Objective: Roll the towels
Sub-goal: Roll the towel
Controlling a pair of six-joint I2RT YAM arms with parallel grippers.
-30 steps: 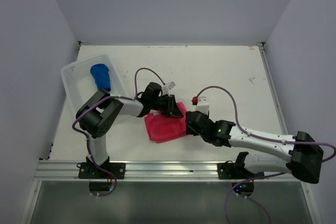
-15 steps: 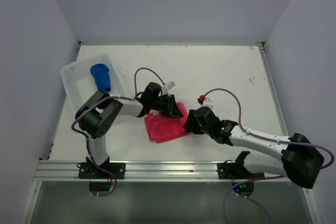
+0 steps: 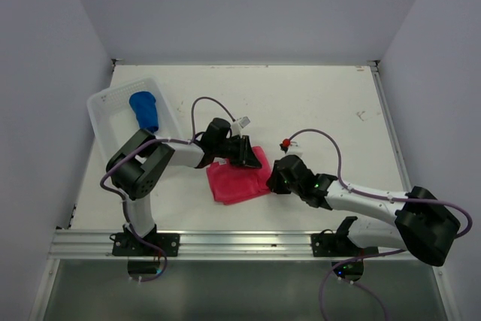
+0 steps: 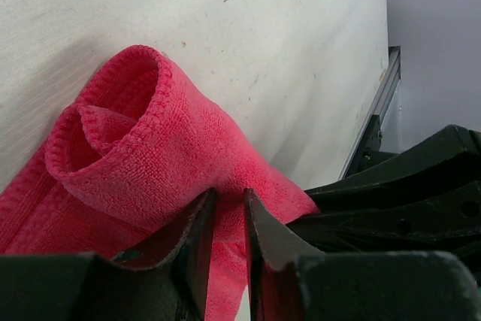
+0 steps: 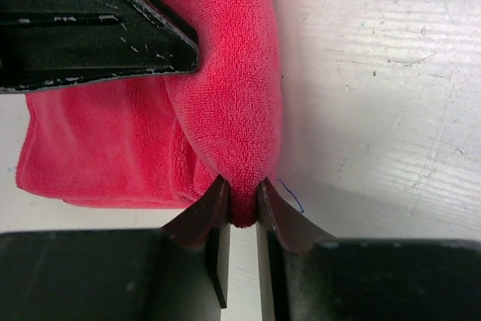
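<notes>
The pink-red towel [image 3: 234, 180] lies partly rolled on the table between both arms. Its rolled edge shows a curled open end in the left wrist view [image 4: 143, 133]. My left gripper [image 3: 252, 158] is at the towel's far right corner, its jaws [image 4: 229, 199] shut on a fold of the cloth. My right gripper [image 3: 271, 180] sits at the towel's right edge, shut on the tip of the roll [image 5: 242, 192]. The pink-red towel [image 5: 225, 65] runs away from those fingers. The blue towel [image 3: 144, 110] lies rolled in the white basket [image 3: 103, 108].
The basket stands at the table's back left, next to the left arm's elbow. A small red-tipped connector [image 3: 285, 143] on the right arm's cable hangs just behind the right gripper. The left gripper's black finger [image 5: 90, 28] crosses the top of the right wrist view.
My right gripper has come down at the towel's edge and closed its jaws on the end of the roll. The left gripper and the towel have stayed in place.
</notes>
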